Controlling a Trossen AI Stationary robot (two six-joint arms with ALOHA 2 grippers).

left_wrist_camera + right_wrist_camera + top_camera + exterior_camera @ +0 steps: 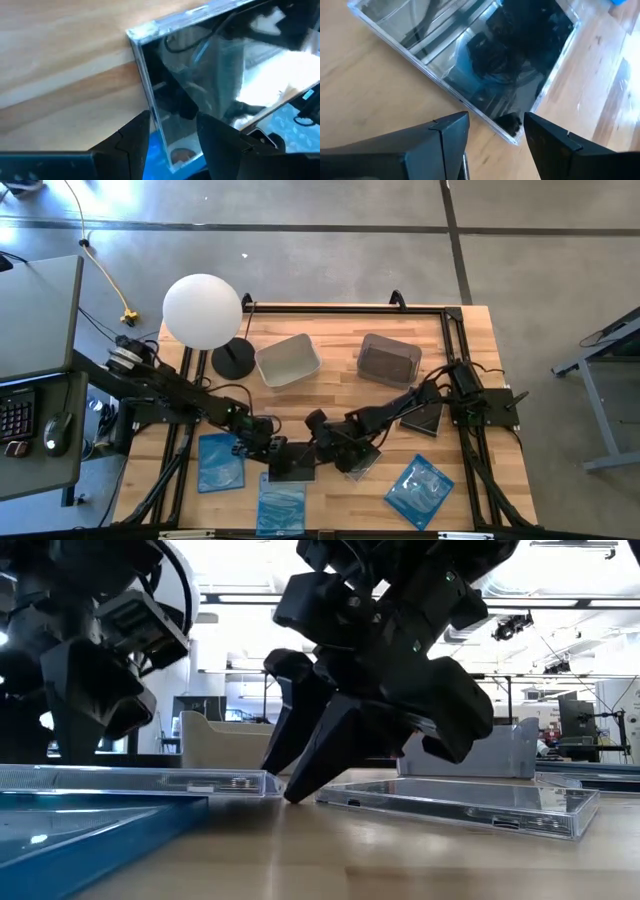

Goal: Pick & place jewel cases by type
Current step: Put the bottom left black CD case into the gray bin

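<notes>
A square black jewel case [292,463] lies between my two grippers, its near edge resting on a blue case. My left gripper [262,442] is open at its left side, with the case's edge [152,125] running between the fingers. My right gripper [322,432] is open too and points steeply down at the left corner of a second black case. Its fingertips [292,792] are down at table level. This second case [362,460] lies flat just right of them. A third black case [422,418] lies by the right arm. Three blue cases [220,462] [282,505] [420,492] lie along the near side. My left gripper straddles the black case's left edge [159,142], one finger [135,137] over the wood and one [220,140] over the lid; I cannot tell whether either touches. My right gripper has the second black case's corner [512,131] before its open fingers, coming steeply from above; I cannot tell whether they touch it.
Two deep tubs, one white [288,360] and one grey [388,360], stand at the far side. A lamp with a white globe [203,310] stands on a black base [232,360] at the far left. Bare wood lies between the tubs and the grippers.
</notes>
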